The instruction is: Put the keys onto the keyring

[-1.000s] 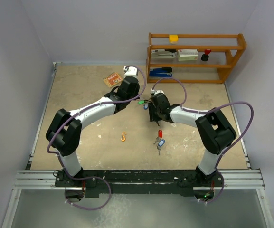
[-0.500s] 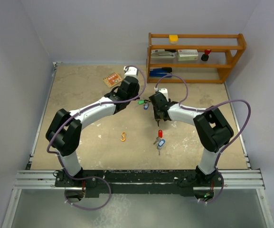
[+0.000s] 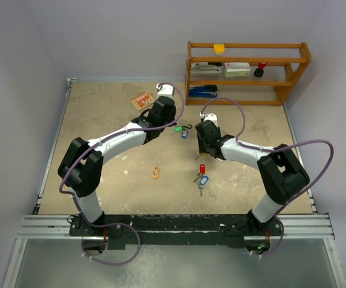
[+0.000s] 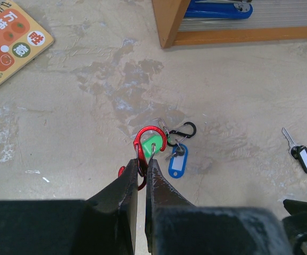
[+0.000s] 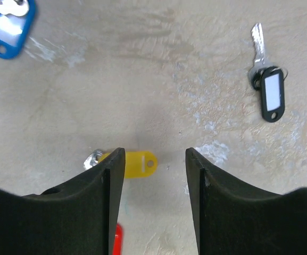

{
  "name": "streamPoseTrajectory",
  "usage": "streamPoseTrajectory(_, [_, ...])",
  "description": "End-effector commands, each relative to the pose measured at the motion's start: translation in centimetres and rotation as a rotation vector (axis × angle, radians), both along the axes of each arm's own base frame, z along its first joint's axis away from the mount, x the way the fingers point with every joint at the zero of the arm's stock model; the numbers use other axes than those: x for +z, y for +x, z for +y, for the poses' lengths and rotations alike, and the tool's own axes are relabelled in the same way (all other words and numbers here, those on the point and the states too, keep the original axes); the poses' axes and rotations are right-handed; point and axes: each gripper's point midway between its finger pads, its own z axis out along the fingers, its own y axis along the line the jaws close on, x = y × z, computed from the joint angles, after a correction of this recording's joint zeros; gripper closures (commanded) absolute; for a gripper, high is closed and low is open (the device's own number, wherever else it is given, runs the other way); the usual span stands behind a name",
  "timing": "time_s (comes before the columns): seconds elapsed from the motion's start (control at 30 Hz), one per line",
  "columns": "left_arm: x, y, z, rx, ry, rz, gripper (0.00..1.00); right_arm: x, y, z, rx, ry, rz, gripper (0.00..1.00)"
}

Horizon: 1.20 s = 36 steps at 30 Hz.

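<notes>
My left gripper is shut on the red keyring, held well above the floor. A green-tagged key hangs on that ring, with a blue-tagged key and a black clip beside it. The right gripper hangs open over the floor with nothing between its fingers. A yellow-tagged key lies partly behind its left finger. A black-tagged key lies farther off to the right. In the top view, red-tagged and blue-tagged keys lie near the right gripper.
A wooden shelf with a blue stapler stands at the back right. An orange booklet lies at the back left. An orange S-shaped clip lies on the floor in the middle.
The right arm has swung to the right, away from the left gripper, and its gripper now hangs over the yellow-tagged key. The left arm has not moved.
</notes>
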Motion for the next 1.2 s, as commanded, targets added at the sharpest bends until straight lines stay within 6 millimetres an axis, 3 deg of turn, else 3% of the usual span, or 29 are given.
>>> streamPoseTrajectory(0.0, [2.8, 0.4, -0.1, 0.006, -0.070, -0.059, 1.00, 3.3, 1.1, 1.2, 0.059, 0.077, -0.114, 0.48])
streamPoseTrajectory(0.5, [2.8, 0.4, -0.2, 0.005, -0.073, -0.057, 1.00, 2.2, -0.9, 3.9, 0.352, 0.108, -0.034, 0.53])
streamPoseTrajectory(1.17, [2.5, 0.6, -0.3, 0.003, -0.064, -0.053, 1.00, -0.5, -1.3, 3.9, 0.380, 0.063, 0.054, 0.60])
